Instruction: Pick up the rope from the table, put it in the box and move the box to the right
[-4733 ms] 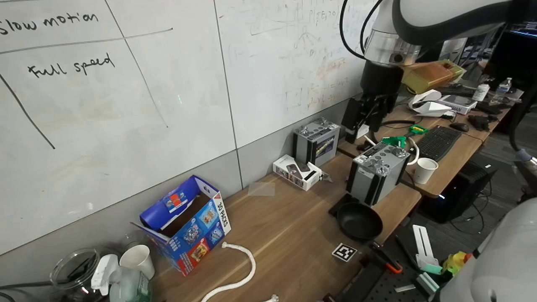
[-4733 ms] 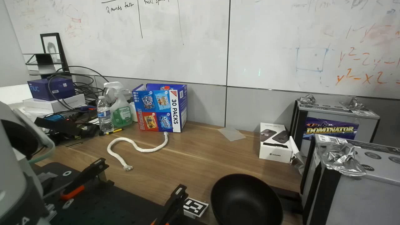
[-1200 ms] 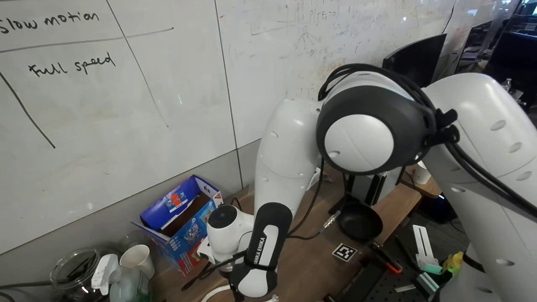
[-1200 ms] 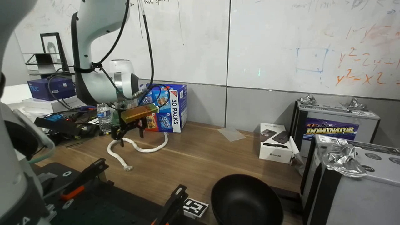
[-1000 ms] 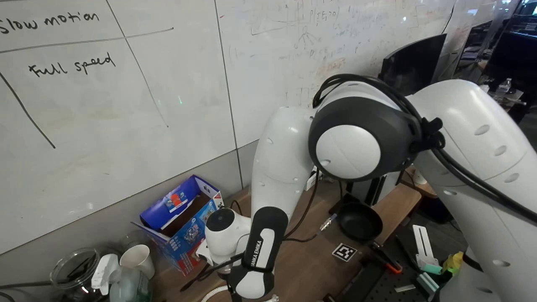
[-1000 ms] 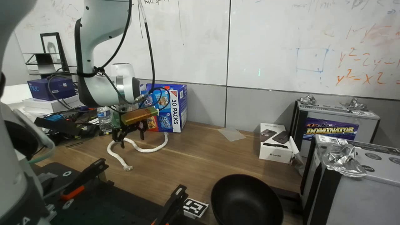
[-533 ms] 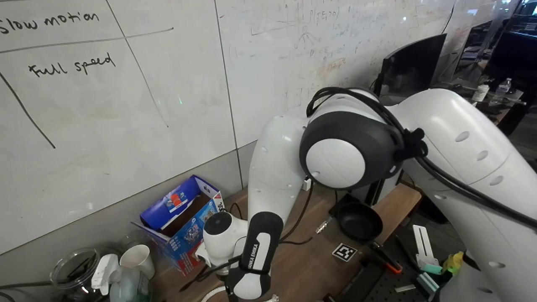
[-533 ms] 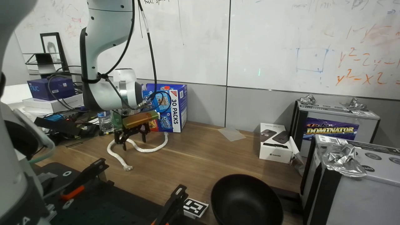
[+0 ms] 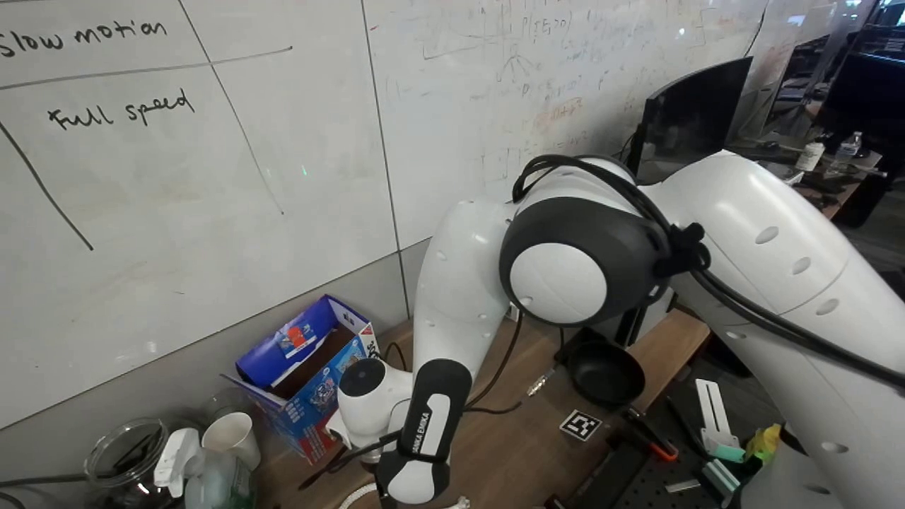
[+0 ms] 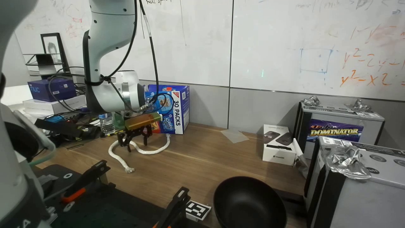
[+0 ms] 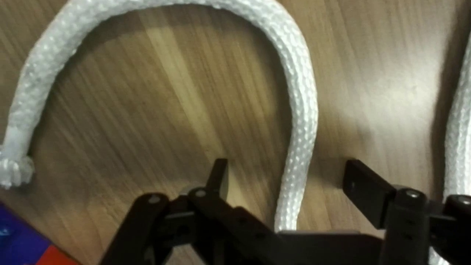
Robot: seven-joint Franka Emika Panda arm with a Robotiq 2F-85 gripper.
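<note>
The white rope lies in curves on the brown wood-grain table. My gripper is low over the rope's middle, pointing down, open and empty. In the wrist view, a stretch of the rope runs between the spread fingertips, apart from both. One knotted end shows at left there. The blue box stands open-topped against the wall, behind the gripper; it also shows in an exterior view, partly hidden by the arm. Its corner shows in the wrist view. The arm hides the gripper and most of the rope in an exterior view.
A spray bottle, a paper cup and a glass jar stand beside the box. A black pan, a marker tag, a white phone box and grey slotted devices lie to the right.
Since the oldest frames the arm has swung in over the rope. During the last second the gripper has lowered and shifted slightly right in an exterior view. Rope and box have not moved.
</note>
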